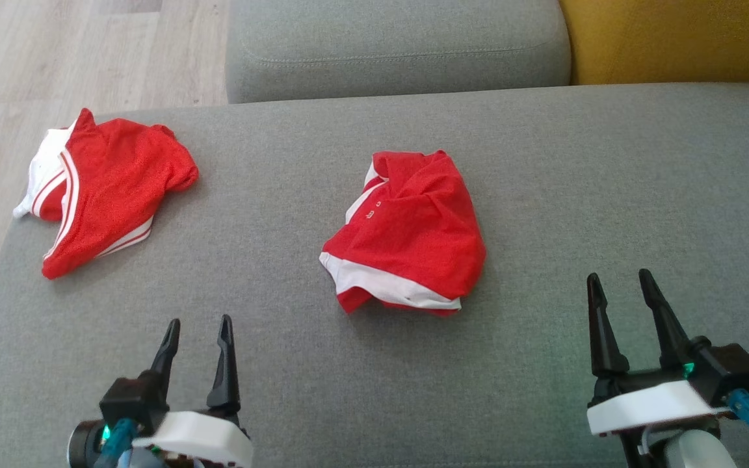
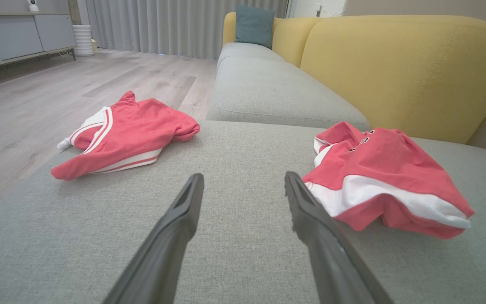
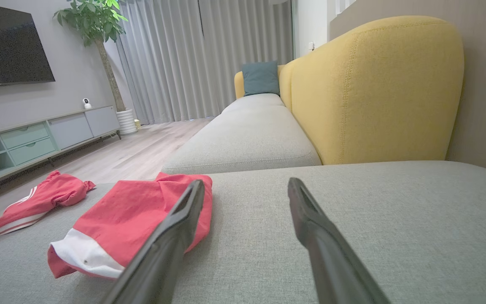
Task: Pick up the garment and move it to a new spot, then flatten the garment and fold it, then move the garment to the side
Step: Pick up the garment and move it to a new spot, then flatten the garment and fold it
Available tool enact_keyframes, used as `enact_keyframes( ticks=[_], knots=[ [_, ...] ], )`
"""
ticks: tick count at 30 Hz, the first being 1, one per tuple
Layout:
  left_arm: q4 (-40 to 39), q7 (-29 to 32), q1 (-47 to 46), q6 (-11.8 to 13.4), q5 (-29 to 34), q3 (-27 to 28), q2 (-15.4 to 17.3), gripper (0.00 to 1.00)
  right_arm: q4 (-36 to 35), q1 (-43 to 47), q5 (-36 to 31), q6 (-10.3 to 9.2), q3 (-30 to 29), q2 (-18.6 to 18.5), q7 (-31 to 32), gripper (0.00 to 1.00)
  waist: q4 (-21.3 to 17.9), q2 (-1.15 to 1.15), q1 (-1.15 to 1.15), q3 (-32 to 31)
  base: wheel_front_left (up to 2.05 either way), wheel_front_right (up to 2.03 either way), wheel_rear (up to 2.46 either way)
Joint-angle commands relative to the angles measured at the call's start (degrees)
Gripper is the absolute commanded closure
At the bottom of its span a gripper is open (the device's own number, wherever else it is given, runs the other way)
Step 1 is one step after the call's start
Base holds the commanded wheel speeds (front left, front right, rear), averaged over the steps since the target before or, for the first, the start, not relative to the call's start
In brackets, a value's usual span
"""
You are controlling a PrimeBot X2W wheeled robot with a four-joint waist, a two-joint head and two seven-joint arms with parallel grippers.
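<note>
— How many garments lie on the grey cushion (image 1: 608, 195)?

— Two, both red with white trim. The centre garment (image 1: 413, 227) sits bunched in a compact heap about the middle of the cushion, with a white band along its near side. The edge garment (image 1: 108, 188) lies crumpled at the cushion's far left corner. Its white part reaches the cushion's left rim, next to the wooden floor (image 1: 56, 58).

— Do the two touch?

— No. They are well apart, with bare grey cloth of the cushion between them.

— And the claws?

— Two as well. The left claw (image 1: 199, 322) is over the cushion's near left part, its two dark fingers spread apart with nothing between them. The right claw (image 1: 618, 276) is over the cushion's near right part, its two fingers likewise apart and empty. That makes four fingers in all, and none of them touches red cloth.

— Where is the centre garment relative to them?

— Further in on the cushion, between the two claws.

— Anything else around the cushion?

— One second seat cushion (image 1: 400, 52), also grey, lies beyond its far side. One yellow backrest (image 1: 673, 39) rises at its far right. One teal pillow (image 3: 260, 78) stands at the far end of that second seat.
</note>
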Motion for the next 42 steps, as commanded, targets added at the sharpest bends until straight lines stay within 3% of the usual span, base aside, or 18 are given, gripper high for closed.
enact_keyframes(
  ticks=[1, 30, 42],
  knots=[
    [-1.9, -0.7, -1.5, -0.2, 0.6, 2.3, -0.4, 0.00, -1.5, -1.0, 0.5, -0.05, 1.5, -0.3, -0.4, 0.00, 0.0, 0.00, 0.00, 0.0, 0.00, 0.00, 0.00],
    [-1.2, -0.7, -1.9, -2.7, 3.2, 3.8, -1.6, 0.00, 0.1, -1.6, -0.2, -0.05, 2.1, -0.3, -0.4, 0.00, 0.9, 0.00, 0.00, 1.6, 0.00, 0.00, 0.00],
    [-2.6, -0.7, -4.9, -2.7, 2.8, 1.2, -1.7, 0.00, 14.2, -11.3, 4.0, -0.05, 7.6, -0.3, -0.4, 0.00, 5.9, 0.00, 0.00, 7.0, 0.00, 0.00, 0.00]
  ],
)
